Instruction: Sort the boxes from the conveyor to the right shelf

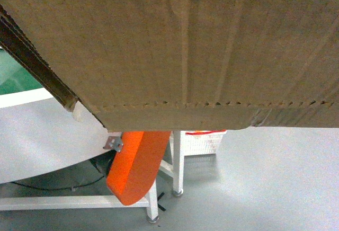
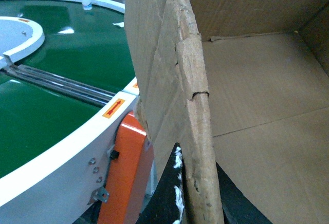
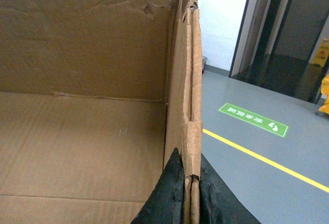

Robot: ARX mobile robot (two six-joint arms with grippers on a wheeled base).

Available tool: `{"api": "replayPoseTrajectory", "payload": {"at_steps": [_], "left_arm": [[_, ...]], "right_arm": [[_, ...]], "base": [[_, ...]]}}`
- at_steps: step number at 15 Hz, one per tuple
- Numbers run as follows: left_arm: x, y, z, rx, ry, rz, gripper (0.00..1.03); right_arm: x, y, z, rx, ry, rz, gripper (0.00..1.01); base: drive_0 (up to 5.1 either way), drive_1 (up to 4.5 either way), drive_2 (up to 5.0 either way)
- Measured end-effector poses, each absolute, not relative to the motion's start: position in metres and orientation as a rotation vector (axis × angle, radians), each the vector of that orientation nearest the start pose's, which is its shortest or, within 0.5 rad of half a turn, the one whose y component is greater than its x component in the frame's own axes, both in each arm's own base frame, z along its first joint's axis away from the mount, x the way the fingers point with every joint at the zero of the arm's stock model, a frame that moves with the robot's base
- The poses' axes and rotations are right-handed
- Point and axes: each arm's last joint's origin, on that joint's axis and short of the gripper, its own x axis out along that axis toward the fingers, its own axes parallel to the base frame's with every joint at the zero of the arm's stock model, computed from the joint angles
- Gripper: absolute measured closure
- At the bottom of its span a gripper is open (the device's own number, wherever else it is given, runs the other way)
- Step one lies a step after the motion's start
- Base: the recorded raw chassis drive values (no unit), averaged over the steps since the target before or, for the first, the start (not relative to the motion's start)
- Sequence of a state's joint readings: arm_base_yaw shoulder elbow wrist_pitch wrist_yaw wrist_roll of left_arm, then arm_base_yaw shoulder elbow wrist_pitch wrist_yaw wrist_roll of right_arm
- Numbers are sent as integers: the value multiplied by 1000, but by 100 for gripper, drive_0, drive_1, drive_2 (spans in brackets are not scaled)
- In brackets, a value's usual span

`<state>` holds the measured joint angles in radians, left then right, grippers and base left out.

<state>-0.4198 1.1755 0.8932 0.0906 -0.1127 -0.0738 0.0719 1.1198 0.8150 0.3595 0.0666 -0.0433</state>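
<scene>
Cardboard box [image 1: 185, 45] fills our head view, lifted clear of the conveyor [image 1: 32, 141]. Left gripper [image 2: 198, 203] pinches its left wall, and right gripper [image 3: 191, 198] pinches the right wall. No shelf visible, so placing's left.

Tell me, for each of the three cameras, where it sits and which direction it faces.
Head: on the robot, slanting down at the box, conveyor and floor; no arm shows.
Left wrist: on the left arm, facing the box wall and belt; left gripper clamps the wall.
Right wrist: on the right arm, facing the opposite wall; right gripper clamps it.
All share the box.
</scene>
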Motion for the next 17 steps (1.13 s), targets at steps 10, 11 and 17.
{"api": "replayPoseTrajectory", "payload": {"at_steps": [10, 11, 17], "left_arm": [[243, -105, 318, -22, 197, -299, 99], [243, -105, 318, -22, 197, -299, 99], [243, -105, 318, -22, 197, -299, 99]], "right_arm": [[253, 16, 330, -39, -55, 4, 98], [253, 16, 330, -39, -55, 4, 98], [253, 16, 330, -39, -55, 4, 98]], "base": [[-163, -163, -163], [-149, -149, -149], [-154, -154, -154]]}}
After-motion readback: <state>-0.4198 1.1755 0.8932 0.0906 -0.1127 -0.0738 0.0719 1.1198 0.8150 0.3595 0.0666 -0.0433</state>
